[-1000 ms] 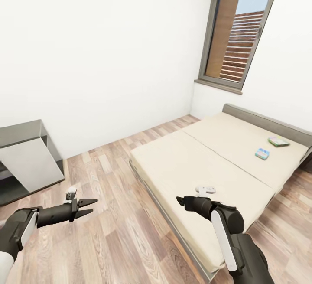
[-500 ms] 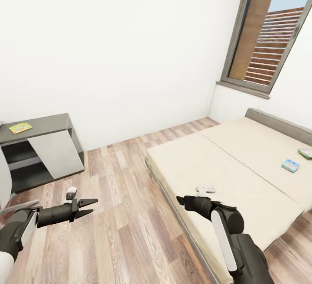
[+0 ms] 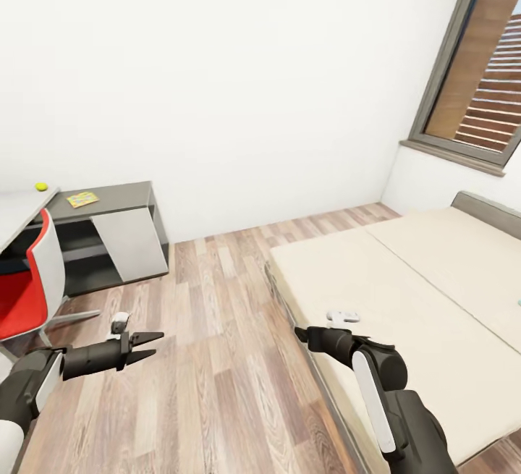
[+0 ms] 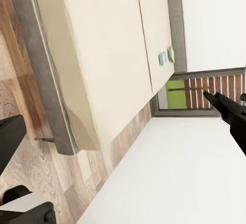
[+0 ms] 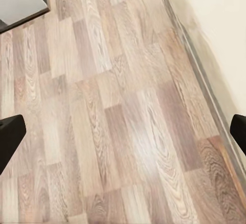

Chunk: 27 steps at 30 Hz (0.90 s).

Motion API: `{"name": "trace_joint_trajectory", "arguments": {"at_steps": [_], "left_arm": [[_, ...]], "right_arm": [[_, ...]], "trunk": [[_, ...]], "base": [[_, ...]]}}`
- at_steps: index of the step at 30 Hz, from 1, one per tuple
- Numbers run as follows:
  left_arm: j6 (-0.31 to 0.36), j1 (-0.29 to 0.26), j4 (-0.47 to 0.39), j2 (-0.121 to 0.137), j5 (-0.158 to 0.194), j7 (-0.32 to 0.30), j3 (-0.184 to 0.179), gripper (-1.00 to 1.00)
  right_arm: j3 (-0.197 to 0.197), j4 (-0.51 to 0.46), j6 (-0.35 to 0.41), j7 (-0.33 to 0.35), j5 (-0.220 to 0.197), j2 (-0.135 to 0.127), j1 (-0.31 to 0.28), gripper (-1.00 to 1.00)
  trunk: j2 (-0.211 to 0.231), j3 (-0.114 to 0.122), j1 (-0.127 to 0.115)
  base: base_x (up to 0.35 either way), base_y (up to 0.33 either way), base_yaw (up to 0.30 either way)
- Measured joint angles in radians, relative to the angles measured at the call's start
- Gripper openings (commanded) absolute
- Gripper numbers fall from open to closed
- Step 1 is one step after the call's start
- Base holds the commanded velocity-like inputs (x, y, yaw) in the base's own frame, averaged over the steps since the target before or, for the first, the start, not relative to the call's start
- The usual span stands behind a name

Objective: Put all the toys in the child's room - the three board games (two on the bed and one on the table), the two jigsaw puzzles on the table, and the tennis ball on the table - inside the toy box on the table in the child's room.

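Head view, big to small: wood floor (image 3: 217, 329) across the middle, white wall above. Bed (image 3: 434, 300) fills the right half, 2 beige pads, grey headboard at right edge. Worktop (image 3: 108, 202) at left: dark grey lower section with white panel, pale slab corner at far left edge. Red chair (image 3: 25, 289) just in front of it. Window (image 3: 481, 90) upper right.

Yellow/green board game (image 3: 82, 199) lies flat on the dark section; tennis ball (image 3: 41, 187) beside it. In the left wrist view, 2 more board games (image 4: 166, 56) sit on the bed near the headboard.

Left pincer (image 3: 148, 345) lower left over floor, spread, empty. Right pincer (image 3: 300, 334) lower centre at the bed edge, spread, empty.
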Motion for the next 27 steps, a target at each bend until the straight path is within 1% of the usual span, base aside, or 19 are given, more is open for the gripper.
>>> {"name": "trace_joint_trajectory", "arguments": {"at_steps": [5,19,22,27], "left_arm": [[0.0,0.0,0.0,0.0,0.0,0.0,0.0,1.0],[-0.001,0.0,0.0,0.0,0.0,-0.002,-0.001,1.0],[-0.001,0.0,0.0,-0.001,0.0,0.0,-0.001,1.0],[0.0,0.0,0.0,-0.001,0.0,0.001,-0.001,1.0]], "right_arm": [[0.0,0.0,0.0,0.0,0.0,0.0,0.0,1.0],[0.0,0.0,0.0,0.0,0.0,0.0,0.001,1.0],[0.0,0.0,0.0,0.0,0.0,0.0,0.0,1.0],[0.0,0.0,0.0,0.0,0.0,0.0,0.0,1.0]], "trunk": [[0.0,0.0,0.0],[0.0,0.0,0.0],[0.0,0.0,0.0],[0.0,0.0,0.0]], "base": [[0.0,-0.089,0.29],[0.0,-0.013,0.29],[0.0,-0.135,0.29],[0.0,-0.24,0.29]]}}
